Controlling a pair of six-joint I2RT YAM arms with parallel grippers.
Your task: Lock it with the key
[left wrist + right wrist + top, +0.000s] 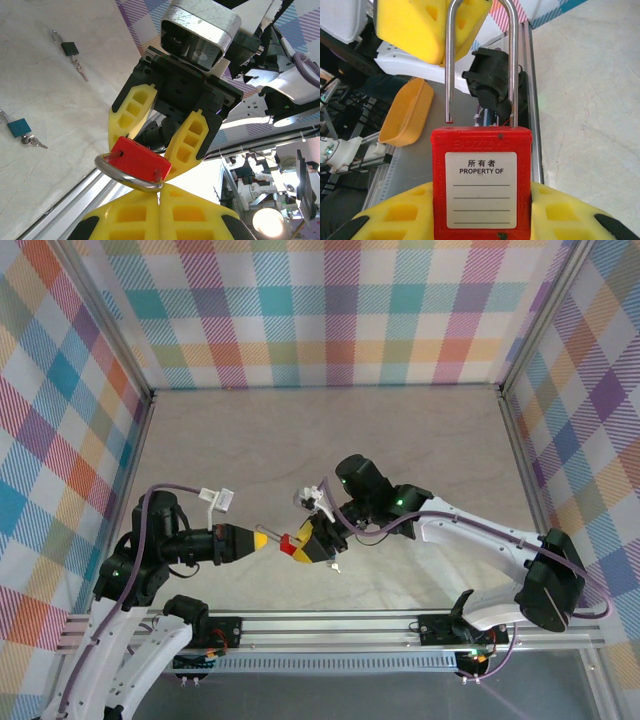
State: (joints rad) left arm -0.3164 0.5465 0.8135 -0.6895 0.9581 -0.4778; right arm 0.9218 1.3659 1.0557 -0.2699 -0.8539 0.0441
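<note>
You have the boxy red plastic padlock [482, 150] pinched by its body in the right gripper [147, 152], the left gripper [160, 194] with ribbed yellow fingers [130, 215] pressed together beside its smooth steel shackle [449, 75].

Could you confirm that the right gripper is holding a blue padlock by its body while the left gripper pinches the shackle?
No: the padlock in the right gripper is red, not blue, as the right wrist view shows. The left gripper does not pinch its shackle.
</note>
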